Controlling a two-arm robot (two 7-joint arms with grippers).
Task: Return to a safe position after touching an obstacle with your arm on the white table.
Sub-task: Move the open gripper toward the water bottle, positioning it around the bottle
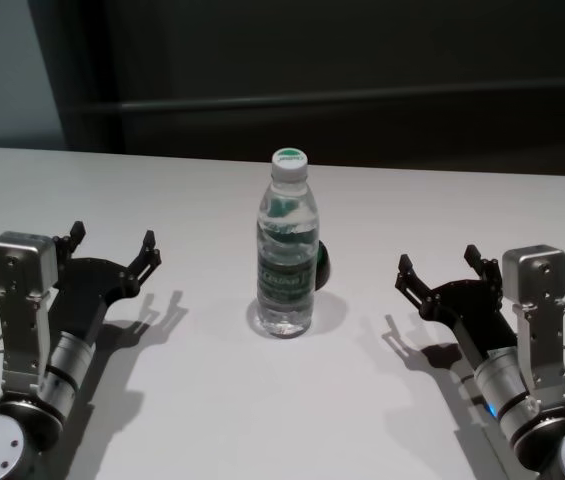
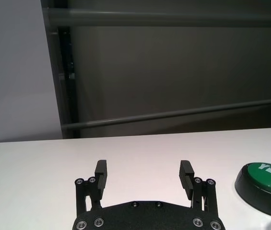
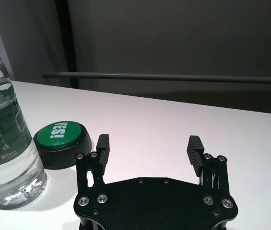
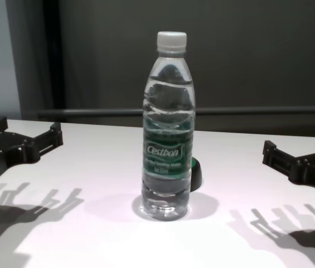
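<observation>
The obstacle, a tall clear water bottle point(image 1: 286, 255) with a white cap and a green "Cestbon" label, stands upright mid-table on the white table point(image 1: 212, 410). It also shows in the chest view point(image 4: 167, 128) and the right wrist view point(image 3: 3, 143). My left gripper point(image 1: 113, 238) is open and empty, well to the left of the bottle and just above the table. My right gripper point(image 1: 438, 258) is open and empty, well to the right of it. Neither touches the bottle. Both grippers also show in their wrist views, left point(image 2: 144, 167) and right point(image 3: 148, 143).
A small black dome with a green top point(image 3: 61, 139) sits on the table just behind the bottle, to its right; it also shows in the left wrist view point(image 2: 265, 184). A dark wall with a horizontal rail point(image 4: 257, 110) runs behind the table's far edge.
</observation>
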